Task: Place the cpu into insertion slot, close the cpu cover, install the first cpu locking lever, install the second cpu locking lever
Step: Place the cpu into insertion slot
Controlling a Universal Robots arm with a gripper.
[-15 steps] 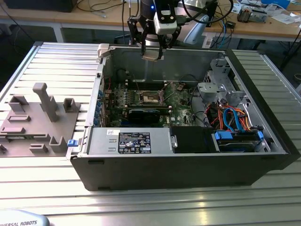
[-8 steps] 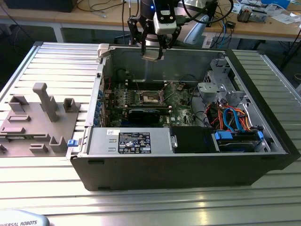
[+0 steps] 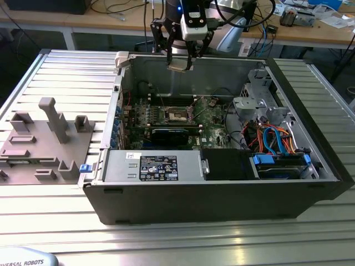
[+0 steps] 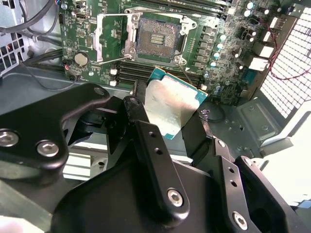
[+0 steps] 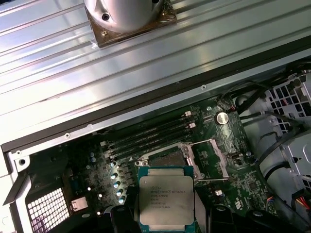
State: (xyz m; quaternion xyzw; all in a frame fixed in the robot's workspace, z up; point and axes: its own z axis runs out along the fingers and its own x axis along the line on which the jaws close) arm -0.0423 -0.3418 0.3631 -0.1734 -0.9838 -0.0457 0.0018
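Black metal pincer (image 4: 171,116) clenches the thin square silvery cpu (image 5: 166,203) by its edges, suspended well clear above the dark square metal-rimmed insertion slot (image 4: 155,41); any tilt on lowering could damage that slot.

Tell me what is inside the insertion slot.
The insertion slot holds no chip; the second wrist view shows it bare. The cpu hangs in the gripper above the board; in the first wrist view it covers part of the slot.
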